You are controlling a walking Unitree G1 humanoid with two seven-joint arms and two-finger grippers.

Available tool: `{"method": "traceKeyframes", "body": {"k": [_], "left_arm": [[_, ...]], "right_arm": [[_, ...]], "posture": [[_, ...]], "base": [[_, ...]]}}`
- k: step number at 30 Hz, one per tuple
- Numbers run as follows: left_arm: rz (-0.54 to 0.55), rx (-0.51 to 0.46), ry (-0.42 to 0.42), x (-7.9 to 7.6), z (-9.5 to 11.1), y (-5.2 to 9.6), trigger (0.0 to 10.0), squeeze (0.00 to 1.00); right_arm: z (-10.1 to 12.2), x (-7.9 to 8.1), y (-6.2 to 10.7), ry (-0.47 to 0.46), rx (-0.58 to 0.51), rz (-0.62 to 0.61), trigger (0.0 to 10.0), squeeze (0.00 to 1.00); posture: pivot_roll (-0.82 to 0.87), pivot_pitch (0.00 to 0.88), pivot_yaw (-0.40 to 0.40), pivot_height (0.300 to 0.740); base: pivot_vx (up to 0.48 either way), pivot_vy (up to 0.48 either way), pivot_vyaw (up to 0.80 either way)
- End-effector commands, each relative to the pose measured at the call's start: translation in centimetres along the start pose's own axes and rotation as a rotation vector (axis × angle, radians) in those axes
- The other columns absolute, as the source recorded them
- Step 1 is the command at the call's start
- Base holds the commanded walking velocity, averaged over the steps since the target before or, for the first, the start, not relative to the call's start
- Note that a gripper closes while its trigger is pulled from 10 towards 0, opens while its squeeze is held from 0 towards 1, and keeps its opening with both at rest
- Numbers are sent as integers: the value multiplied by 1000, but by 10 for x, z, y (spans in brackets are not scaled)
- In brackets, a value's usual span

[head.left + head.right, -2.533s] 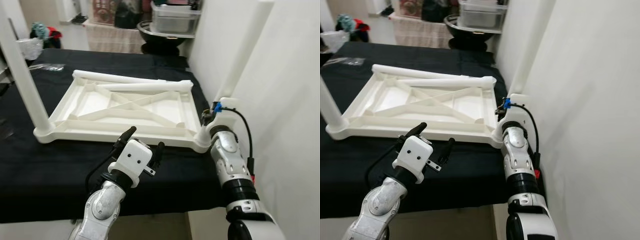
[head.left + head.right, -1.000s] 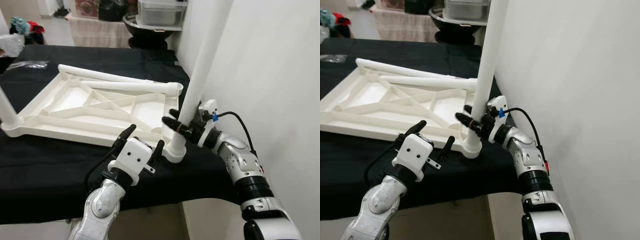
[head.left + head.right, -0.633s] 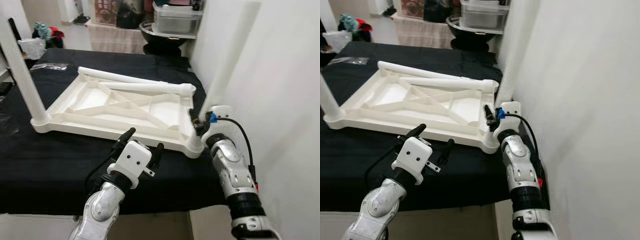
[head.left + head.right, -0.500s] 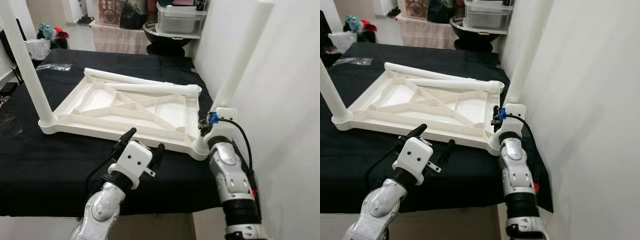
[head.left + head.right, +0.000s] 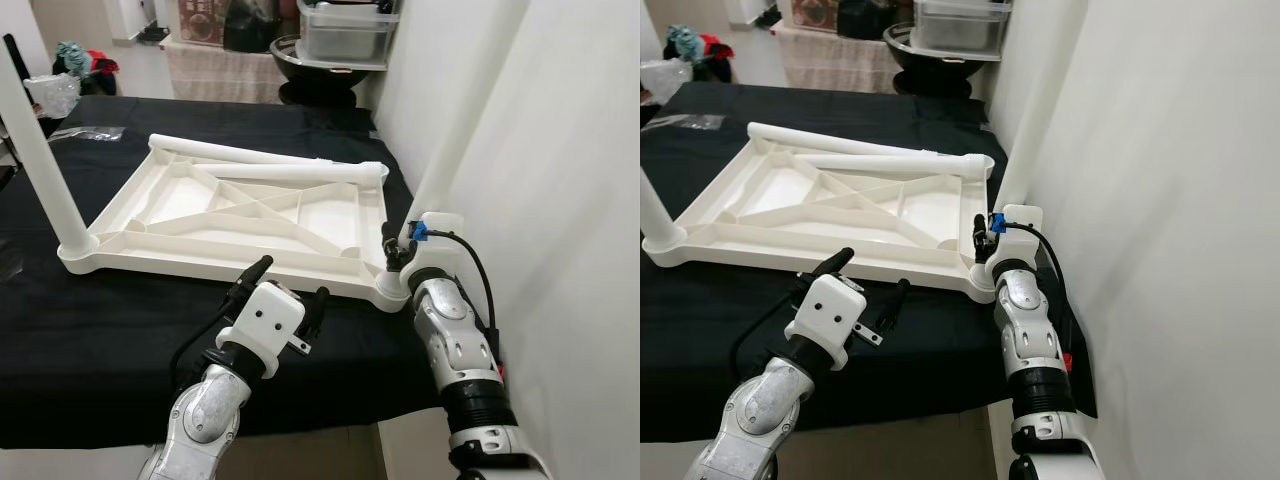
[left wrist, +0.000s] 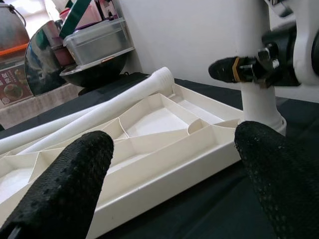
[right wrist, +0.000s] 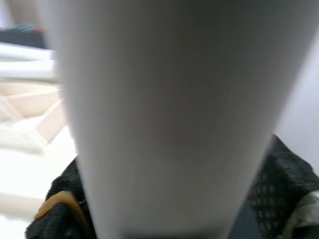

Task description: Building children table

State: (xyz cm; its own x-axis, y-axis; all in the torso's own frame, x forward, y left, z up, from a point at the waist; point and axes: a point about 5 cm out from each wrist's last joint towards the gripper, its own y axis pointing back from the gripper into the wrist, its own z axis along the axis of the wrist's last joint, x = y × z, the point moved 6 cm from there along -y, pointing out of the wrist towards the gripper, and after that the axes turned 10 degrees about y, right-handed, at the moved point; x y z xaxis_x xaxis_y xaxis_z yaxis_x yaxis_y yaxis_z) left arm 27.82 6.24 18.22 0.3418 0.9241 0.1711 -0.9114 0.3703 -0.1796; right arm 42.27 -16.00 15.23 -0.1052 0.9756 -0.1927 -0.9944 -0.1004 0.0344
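Right gripper (image 5: 393,243) is open around the base of an upright white table leg (image 5: 455,130), seated in the near right corner socket of the inverted white tabletop (image 5: 245,218); the wrist view shows the leg close between its fingers (image 7: 279,184). Left gripper (image 5: 290,283) hovers released, fingers spread, just before the tabletop's near edge, not touching it. Second leg (image 5: 40,150) stands upright at the near left corner. Two loose legs (image 5: 270,165) lie along the far edge. Tabletop rests on a black-covered worktop (image 5: 100,330).
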Motion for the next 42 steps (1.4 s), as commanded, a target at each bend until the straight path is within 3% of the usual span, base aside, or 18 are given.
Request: {"method": "traceKeyframes", "body": {"k": [1, 4, 5, 8, 15, 18, 19, 20, 21, 22, 24, 30, 32, 34, 35, 38, 40, 42], "left_arm": [[0, 11, -5, -1, -3, 1, 10000, 0], [1, 10, -5, 0, -3, 1, 10000, 0], [1, 10, -7, -1, -3, 1, 10000, 0], [2, 10, -6, -1, -3, 1, 10000, 0], [5, 11, -9, 1, -2, 1, 10000, 0], [5, 11, -9, 1, -2, 1, 10000, 0], [4, 11, -9, 0, -2, 2, 10000, 0], [4, 11, -9, 0, -2, 2, 10000, 0], [3, 11, -9, 0, -2, 2, 10000, 0], [3, 10, -9, 0, -2, 1, 10000, 0], [2, 11, -10, 0, -2, 1, 10000, 0], [3, 11, -10, 1, -2, 1, 10000, 0], [4, 11, -8, 0, -3, 1, 10000, 0], [4, 11, -8, 0, -3, 1, 10000, 0], [2, 13, -9, 0, -3, 2, 10000, 0], [0, 13, -9, -1, -3, 2, 10000, 0], [2, 12, -8, 0, -3, 1, 10000, 0], [5, 11, -7, 0, -3, 1, 10000, 0]], "right_arm": [[6, 7, -3, -9, -25, 73, 10000, 0], [8, 8, -6, -35, -19, 189, 10000, 0], [14, 19, 2, -115, -41, 424, 10000, 0], [27, 24, 14, -220, -97, 613, 10000, 0], [39, 43, 49, -319, -170, 990, 10000, 0], [39, 44, 51, -318, -172, 1016, 10000, 0], [39, 55, 57, -334, -174, 1083, 3686, 0], [39, 55, 57, -334, -174, 1083, 3686, 0], [39, 59, 56, -342, -171, 1087, 1608, 0], [39, 61, 56, -350, -169, 1092, 1608, 0], [40, 63, 54, -365, -172, 1080, 0, 0], [28, 62, 37, -397, -154, 931, 0, 0], [11, 46, 15, -352, -104, 673, 0, 0], [11, 46, 15, -352, -104, 673, 0, 0], [-1, 25, 0, -288, -53, 414, 0, 0], [-6, 15, -3, -263, -34, 309, 0, 0], [-21, -21, 0, -188, 46, -65, 0, 0], [-26, -34, 6, -159, 69, -185, 0, 0]], "posture": [[87, 15, -122, 740], [83, 16, -121, 740], [89, 15, -123, 740], [91, 20, -127, 740], [96, 22, -124, 740], [96, 22, -124, 740], [96, 24, -121, 740], [96, 24, -121, 740], [96, 22, -123, 740], [96, 22, -123, 740], [96, 22, -124, 740], [93, 20, -123, 740], [94, 18, -127, 740], [94, 18, -127, 740], [88, 21, -120, 740], [88, 21, -120, 740], [80, 32, -117, 740], [80, 32, -117, 740]], "base": [[0, 0, 0], [0, 0, 0], [0, 0, 0], [0, 0, 0], [0, 0, 0], [0, 0, 0], [0, 0, 0], [0, 0, 0], [0, 0, 0], [0, 0, 0], [0, 0, 0], [0, 0, 0], [0, 0, 0], [0, 0, 0], [0, 0, 0], [0, 0, 0], [0, 0, 0], [0, 0, 0]]}}
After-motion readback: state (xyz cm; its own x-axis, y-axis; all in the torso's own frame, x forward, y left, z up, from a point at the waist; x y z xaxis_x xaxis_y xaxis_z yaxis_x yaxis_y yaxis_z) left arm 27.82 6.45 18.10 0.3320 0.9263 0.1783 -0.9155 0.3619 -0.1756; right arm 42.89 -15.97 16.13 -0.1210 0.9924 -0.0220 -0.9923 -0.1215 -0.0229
